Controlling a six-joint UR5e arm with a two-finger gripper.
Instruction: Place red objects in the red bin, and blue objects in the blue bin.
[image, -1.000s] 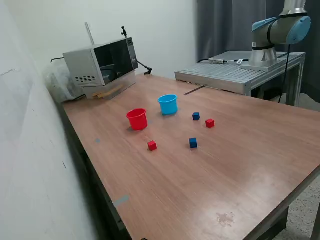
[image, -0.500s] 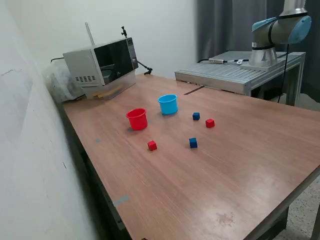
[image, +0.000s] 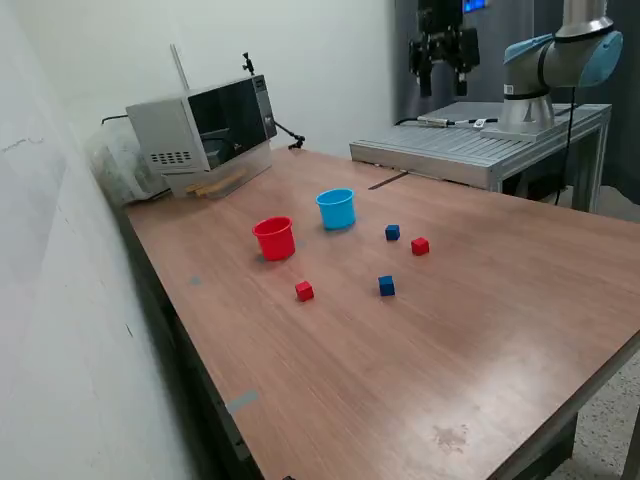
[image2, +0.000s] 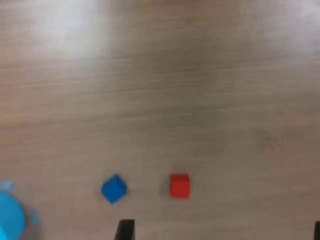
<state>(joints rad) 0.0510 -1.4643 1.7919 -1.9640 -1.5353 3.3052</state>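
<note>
No text, label, brand, number or sign can be read in either view. The microwave (image: 205, 132) on the tabletop (image: 480, 330) shows only a dark door and a vent grille, with no legible marking. A small bright blue panel (image: 474, 6) glows above the tool (image: 441, 62), too small to make out.

Counts: 2 red cubes, one (image: 304, 291), other (image: 420, 246). 2 blue cubes, one (image: 386, 286), other (image: 392, 232). 1 red bin (image: 274, 239). 1 blue bin (image: 337, 209). 1 microwave (image: 200, 129) at the far corner of the bench (image: 480, 330).
</note>
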